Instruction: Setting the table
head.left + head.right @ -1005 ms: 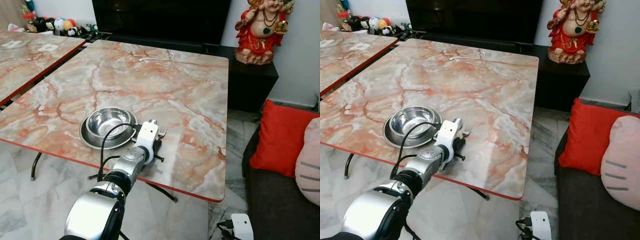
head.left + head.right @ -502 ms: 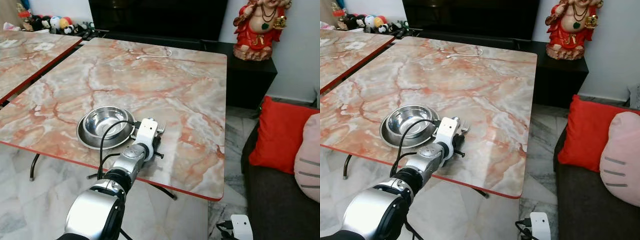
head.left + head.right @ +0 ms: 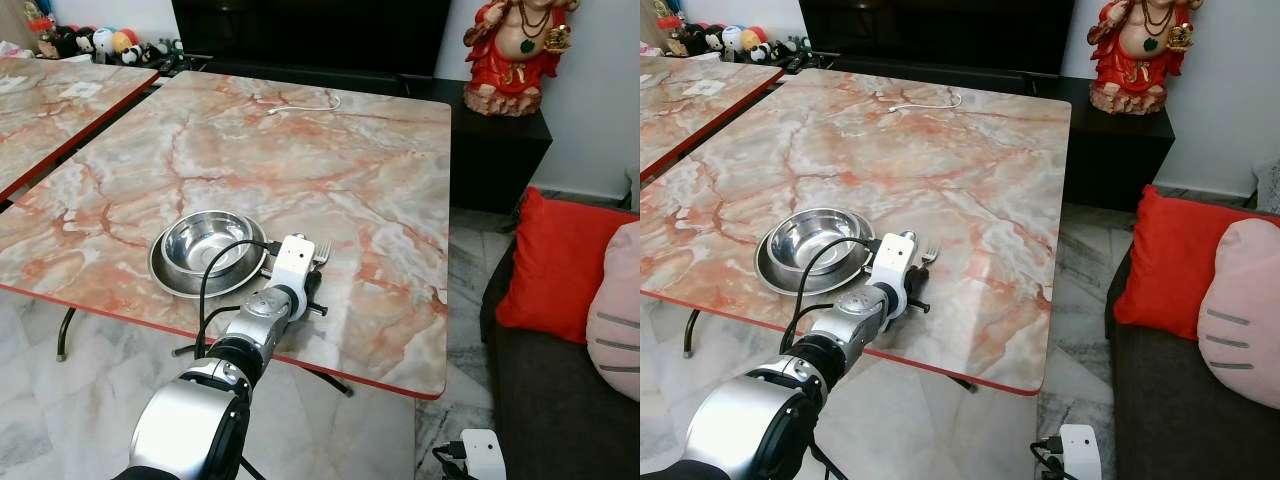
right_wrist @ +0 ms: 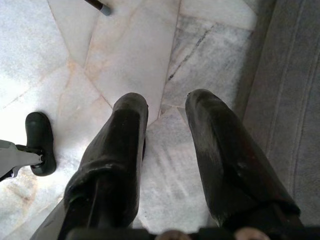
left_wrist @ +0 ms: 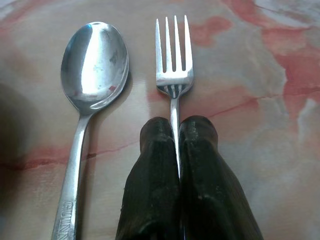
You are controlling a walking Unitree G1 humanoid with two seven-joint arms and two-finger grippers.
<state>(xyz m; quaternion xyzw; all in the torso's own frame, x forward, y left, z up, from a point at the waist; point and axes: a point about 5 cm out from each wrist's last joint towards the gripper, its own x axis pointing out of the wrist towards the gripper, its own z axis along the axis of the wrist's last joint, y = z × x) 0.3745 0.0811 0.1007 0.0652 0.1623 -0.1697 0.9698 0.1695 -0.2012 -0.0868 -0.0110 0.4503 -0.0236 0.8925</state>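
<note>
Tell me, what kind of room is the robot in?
Probably a living and dining room in a home. There is a marble-patterned table with a bowl, a spoon and a fork, a sofa with a red cushion, and a red statue on a cabinet.

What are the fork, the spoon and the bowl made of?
The fork and spoon look like shiny polished metal, probably steel: they mirror the light. The bowl gleams silver too, likely steel. The left hand pinches the fork's handle.

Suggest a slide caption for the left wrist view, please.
Left gripper shut on the fork beside the spoon.
</note>
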